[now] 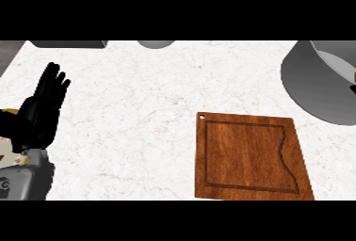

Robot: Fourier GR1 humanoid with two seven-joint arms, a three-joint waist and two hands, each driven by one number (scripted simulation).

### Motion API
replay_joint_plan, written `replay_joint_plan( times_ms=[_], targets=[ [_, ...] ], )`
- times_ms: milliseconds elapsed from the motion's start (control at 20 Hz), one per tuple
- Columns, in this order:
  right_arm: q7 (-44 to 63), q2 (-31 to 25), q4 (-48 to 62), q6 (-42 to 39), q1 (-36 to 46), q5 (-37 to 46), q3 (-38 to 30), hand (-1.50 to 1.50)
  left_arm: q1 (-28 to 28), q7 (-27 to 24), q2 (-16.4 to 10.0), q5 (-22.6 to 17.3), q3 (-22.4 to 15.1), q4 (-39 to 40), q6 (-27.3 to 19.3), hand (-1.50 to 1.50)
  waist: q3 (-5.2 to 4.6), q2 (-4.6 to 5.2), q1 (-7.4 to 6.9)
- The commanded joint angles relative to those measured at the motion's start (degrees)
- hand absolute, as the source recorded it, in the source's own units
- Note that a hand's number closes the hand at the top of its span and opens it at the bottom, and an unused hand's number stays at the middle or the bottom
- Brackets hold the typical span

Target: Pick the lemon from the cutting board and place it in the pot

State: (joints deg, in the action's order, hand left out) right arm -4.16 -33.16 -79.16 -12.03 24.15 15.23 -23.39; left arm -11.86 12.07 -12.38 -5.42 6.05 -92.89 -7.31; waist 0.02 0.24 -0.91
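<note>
A white speckled stone counter carries a brown rectangular wooden cutting board near the middle. A large grey metal pot sits far right, cropped by the edge. The left robot hand rests at the left edge, fingers straight and wide. Where the lemon lies cannot be told.

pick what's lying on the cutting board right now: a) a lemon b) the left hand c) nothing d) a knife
c: the cutting board shows only bare wood, while the left hand rests open at the view's left edge, apart from it.
</note>
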Motion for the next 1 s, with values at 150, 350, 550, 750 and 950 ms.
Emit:
replay_joint_plan(
  times_ms=[150,350,550,750,950],
  targets=[
    [-7.69,-3.38,10.64,17.32,2.44,20.62,5.5,1.5,-2.77,0.34,0.42,0.49,-0.58,1.44,-0.19,0.0,0.05,0.72,-1.02],
    [-16.02,-5.42,29.49,22.58,8.85,22.67,3.98,1.5,-2.44,2.15,0.08,-0.03,-0.68,0.07,0.44,0.0,0.11,0.64,-1.64],
    [-18.71,-3.63,41.54,26.94,15.69,25.93,5.92,1.5,-3.48,1.48,0.77,0.76,-1.2,1.24,0.03,0.0,0.13,0.91,-2.18],
    [-18.85,-5.24,48.15,21.21,16.44,22.36,2.52,1.5,-2.57,2.01,1.8,1.14,-2.07,-0.75,-0.8,0.0,0.21,1.02,-2.86],
    [-19.37,-2.42,51.76,18.11,17.66,21.0,1.95,-1.5,-3.37,1.48,1.7,1.78,-2.48,-0.01,-0.69,0.0,0.31,1.37,-3.43]
  ],
)
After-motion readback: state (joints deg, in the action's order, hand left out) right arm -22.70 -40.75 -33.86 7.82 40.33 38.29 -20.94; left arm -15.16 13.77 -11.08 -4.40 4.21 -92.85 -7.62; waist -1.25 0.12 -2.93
